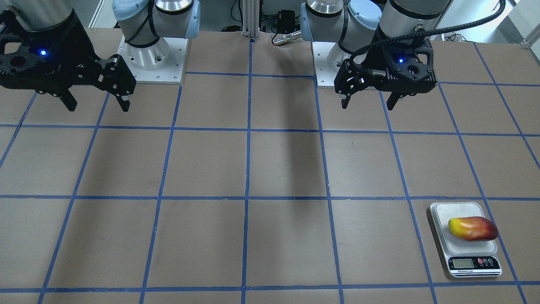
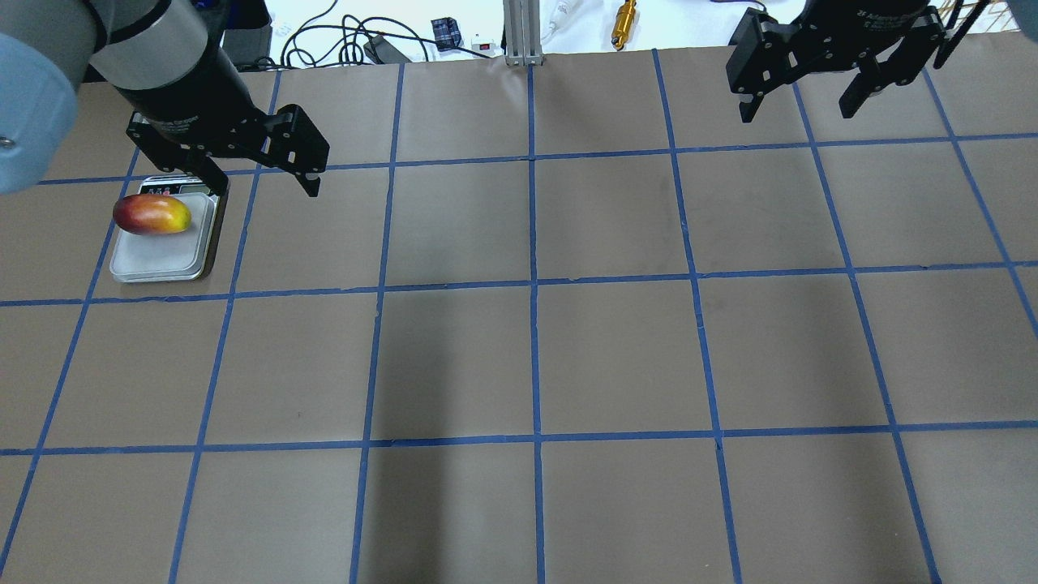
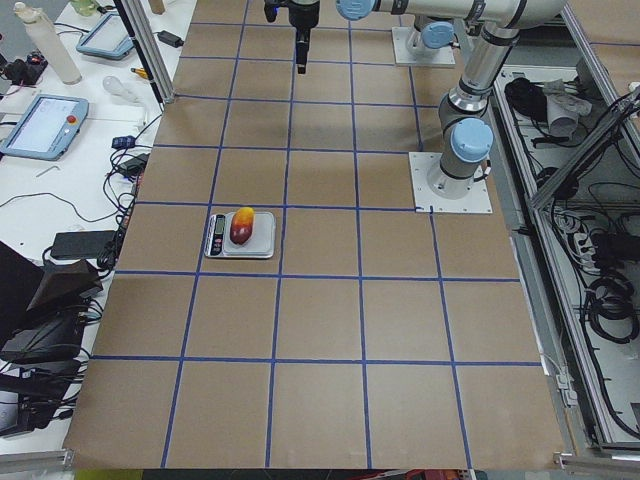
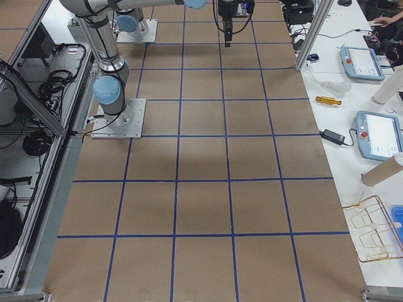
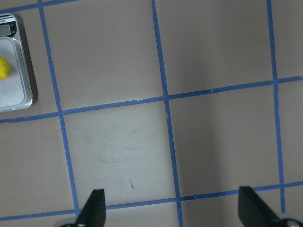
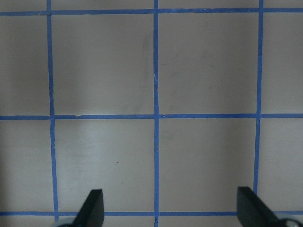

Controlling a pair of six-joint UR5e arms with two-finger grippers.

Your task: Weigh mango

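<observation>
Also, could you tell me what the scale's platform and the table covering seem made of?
The scale platform is probably brushed metal: pale grey, soft sheen. The table covering looks like matte brown paper or cardboard, gridded with blue tape.

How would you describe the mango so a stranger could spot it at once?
On the brown table with blue tape lines, look to the robot's left, far from its base, for a small silver scale. The mango lies on its platform. Unlike the grey scale under it, it is yellow at one end and red-orange at the other.
</observation>
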